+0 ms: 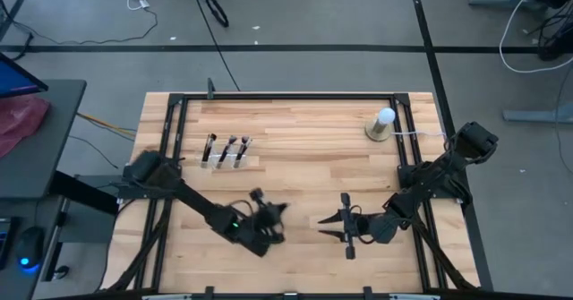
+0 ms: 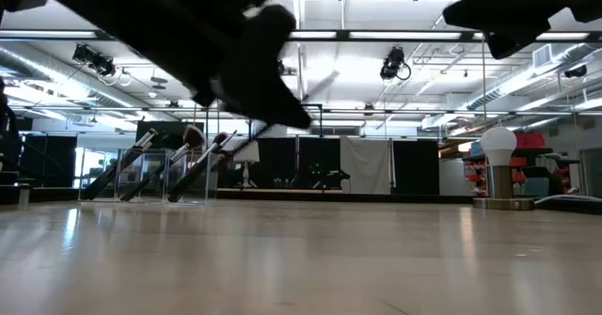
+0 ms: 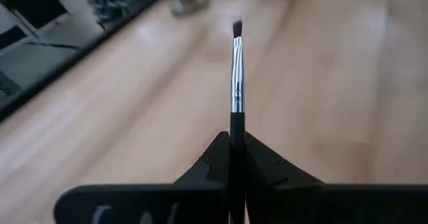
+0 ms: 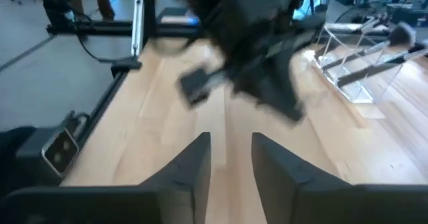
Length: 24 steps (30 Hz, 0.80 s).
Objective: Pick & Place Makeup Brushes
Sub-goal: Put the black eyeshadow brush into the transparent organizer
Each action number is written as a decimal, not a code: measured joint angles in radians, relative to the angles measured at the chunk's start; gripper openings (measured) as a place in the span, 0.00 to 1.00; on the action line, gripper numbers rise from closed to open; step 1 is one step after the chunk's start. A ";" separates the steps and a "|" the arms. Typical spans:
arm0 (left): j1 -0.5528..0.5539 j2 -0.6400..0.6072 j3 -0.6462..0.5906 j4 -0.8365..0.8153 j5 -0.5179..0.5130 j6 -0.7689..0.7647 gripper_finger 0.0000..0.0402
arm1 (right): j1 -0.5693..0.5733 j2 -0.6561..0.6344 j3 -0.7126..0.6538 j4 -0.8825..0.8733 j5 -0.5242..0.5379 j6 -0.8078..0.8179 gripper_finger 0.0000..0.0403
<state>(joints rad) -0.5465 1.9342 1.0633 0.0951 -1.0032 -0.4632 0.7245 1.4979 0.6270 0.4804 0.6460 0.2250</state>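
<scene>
My left gripper (image 1: 271, 214) hangs over the table's near middle, shut on a thin makeup brush (image 3: 236, 83) with a black handle, silvery ferrule and small dark tuft (image 3: 237, 29). Three more brushes lean in a clear holder (image 1: 224, 152) at the far left, which also shows in the low view (image 2: 160, 169). My right gripper (image 4: 227, 160) is open and empty just right of the left one, its fingers pointing toward the left gripper (image 4: 261, 70). My left gripper pinches the brush's black handle (image 3: 235, 132) between its two fingers, just behind the ferrule. The brush lies along the fingers and sticks out forward past their tips, tuft end leading. In the low view the gripper (image 2: 254, 70) is well above the table.
A white ball on a round base (image 1: 383, 124) stands at the far right, and it shows in the low view (image 2: 499, 169). A dark metal frame (image 1: 286, 95) runs round the table's edges. Bare wood (image 1: 304, 157) lies between the holder and the ball.
</scene>
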 joint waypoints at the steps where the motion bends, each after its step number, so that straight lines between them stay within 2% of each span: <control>1: 0.001 -0.041 -0.053 0.048 -0.016 0.006 0.05 | 0.000 0.001 0.000 -0.004 0.000 0.001 0.28; 6: 0.016 -0.284 -0.345 0.347 -0.122 0.064 0.05 | 0.000 0.004 -0.001 0.002 -0.006 0.006 0.29; 10: 0.058 -0.454 -0.540 0.659 -0.133 0.188 0.05 | 0.000 0.004 -0.001 0.004 -0.009 0.014 0.29; 13: 0.109 -0.543 -0.641 0.824 -0.125 0.286 0.05 | 0.000 0.004 -0.001 0.004 -0.009 0.016 0.29; 17: 0.181 -0.621 -0.718 0.848 -0.185 0.359 0.05 | -0.001 0.004 -0.001 0.006 -0.009 0.023 0.29; 24: 0.241 -0.625 -0.806 0.837 -0.284 0.341 0.06 | -0.001 0.004 -0.001 0.009 -0.009 0.036 0.29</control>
<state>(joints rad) -0.3057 1.3087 0.2575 0.9318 -1.2875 -0.1220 0.7238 1.5017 0.6262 0.4899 0.6373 0.2609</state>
